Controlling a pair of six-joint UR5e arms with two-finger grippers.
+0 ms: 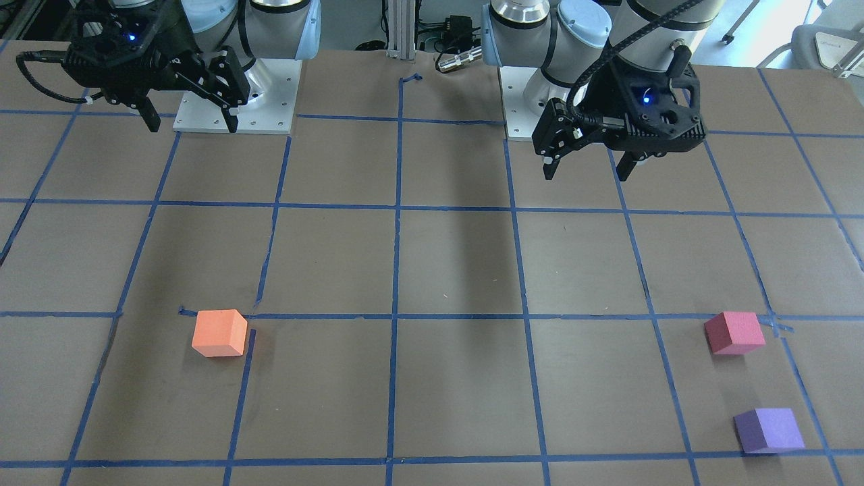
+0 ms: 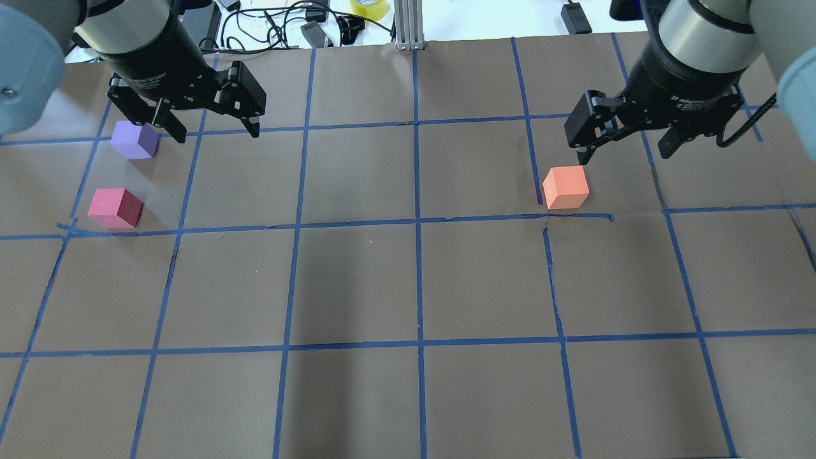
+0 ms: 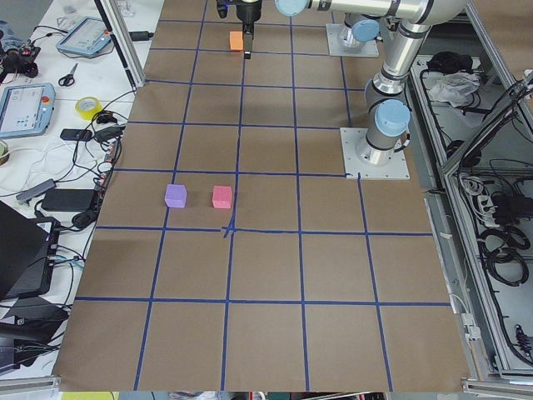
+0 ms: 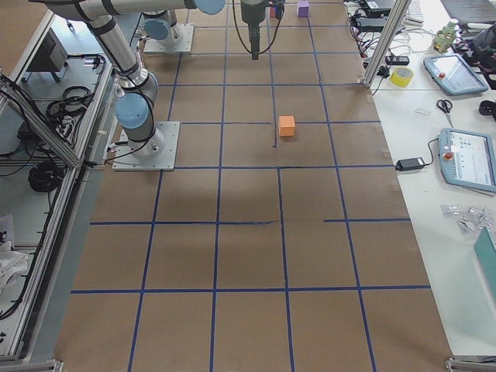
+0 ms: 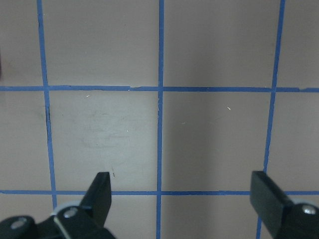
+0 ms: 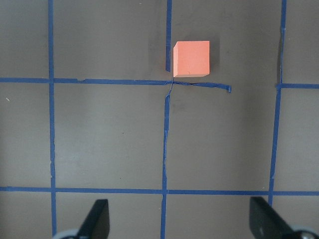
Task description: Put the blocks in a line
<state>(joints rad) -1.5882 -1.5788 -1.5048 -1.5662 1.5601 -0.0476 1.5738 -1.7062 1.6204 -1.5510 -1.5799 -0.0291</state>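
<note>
Currently left claw (image 2: 217,131) and right claw (image 2: 625,150) both spread, empty. Rightward, orange block (image 2: 565,187) alone; leftward, reddish-pink block (image 2: 115,208) near purple block (image 2: 134,139). Advice: centre right claw squarely over orange block, faces parallel, before closing.

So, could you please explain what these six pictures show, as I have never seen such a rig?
These are two robot arms at a table covered in brown paper with a blue tape grid. Two pictures look down from behind and in front of the robot, two from the table's ends, two from cameras on the wrists. Each arm ends in a two-finger gripper; the left gripper and the right gripper both hang open, holding nothing. Three small cubes lie on the paper: the orange block alone on the right arm's side, the reddish-pink block and the purple block near each other, not touching, on the left arm's side.
</note>
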